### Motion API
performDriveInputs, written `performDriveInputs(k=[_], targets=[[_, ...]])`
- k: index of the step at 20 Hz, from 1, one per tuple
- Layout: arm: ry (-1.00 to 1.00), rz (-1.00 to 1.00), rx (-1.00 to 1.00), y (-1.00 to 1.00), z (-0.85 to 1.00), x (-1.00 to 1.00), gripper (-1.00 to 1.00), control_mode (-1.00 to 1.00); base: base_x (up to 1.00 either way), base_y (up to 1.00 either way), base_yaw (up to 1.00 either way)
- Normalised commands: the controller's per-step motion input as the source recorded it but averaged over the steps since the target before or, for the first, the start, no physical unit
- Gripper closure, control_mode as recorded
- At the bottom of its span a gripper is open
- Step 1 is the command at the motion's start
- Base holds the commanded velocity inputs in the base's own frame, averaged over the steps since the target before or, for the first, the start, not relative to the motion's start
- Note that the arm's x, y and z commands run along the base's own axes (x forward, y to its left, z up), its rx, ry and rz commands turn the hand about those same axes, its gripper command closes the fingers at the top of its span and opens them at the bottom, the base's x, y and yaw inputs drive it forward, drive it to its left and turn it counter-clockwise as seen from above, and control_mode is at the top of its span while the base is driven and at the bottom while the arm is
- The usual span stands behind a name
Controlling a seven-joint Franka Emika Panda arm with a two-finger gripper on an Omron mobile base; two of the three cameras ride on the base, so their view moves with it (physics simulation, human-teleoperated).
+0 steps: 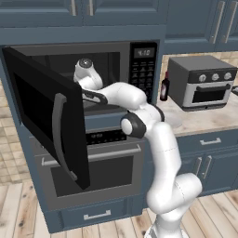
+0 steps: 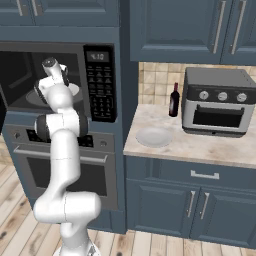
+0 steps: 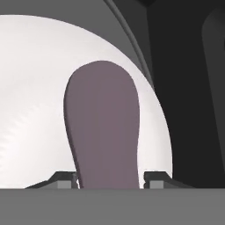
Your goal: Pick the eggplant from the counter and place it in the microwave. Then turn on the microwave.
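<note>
- Reaching deep into the large black built-in microwave [image 1: 93, 69], the white arm carries its two-finger gripper [image 3: 110, 179] just over the round white plate [image 3: 35, 88] — a sensible height for setting a load down rather than dropping it.
- Between the two dark finger tips [image 3: 66, 178] rises the small elongated dull-purple eggplant [image 3: 103, 127], its rounded end pointing away from the hand and its body over the plate's right part.
- Jaws stand apart on either side of the eggplant, close against its flanks; whether they grip it or have just let go I cannot tell.
- To the right of the turntable its rim gives way to the dark cavity floor and wall — little spare room there, so a retreat should run straight back out.
- Swung wide to the left of the microwave, the black glass door [image 1: 46, 116] with its vertical grey handle [image 1: 59, 135] leaves the mouth open.
- Right of the cavity sits the keypad [image 2: 101, 85], unobstructed for the later start press.
</note>
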Motion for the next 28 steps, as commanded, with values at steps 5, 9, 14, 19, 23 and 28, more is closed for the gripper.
performDriveInputs(k=[5,9,14,19,23,28], targets=[[0.00,-0.01,0.00,0.00,0.00,0.04,-1.00,-1.00,0.00,0.00,0.00],[0.00,-0.01,0.00,0.00,0.00,0.09,-1.00,-1.00,0.00,0.00,0.00],[0.00,0.00,0.00,0.00,0.00,0.00,-1.00,-1.00,0.00,0.00,0.00],[-0.01,-0.01,0.00,0.00,0.00,-0.12,-1.00,-1.00,0.00,0.00,0.00],[0.00,-0.01,0.00,0.00,0.00,-0.14,-1.00,-1.00,0.00,0.00,0.00],[0.00,-0.02,0.00,0.00,-0.03,-0.17,-1.00,-1.00,0.00,0.00,0.00]])
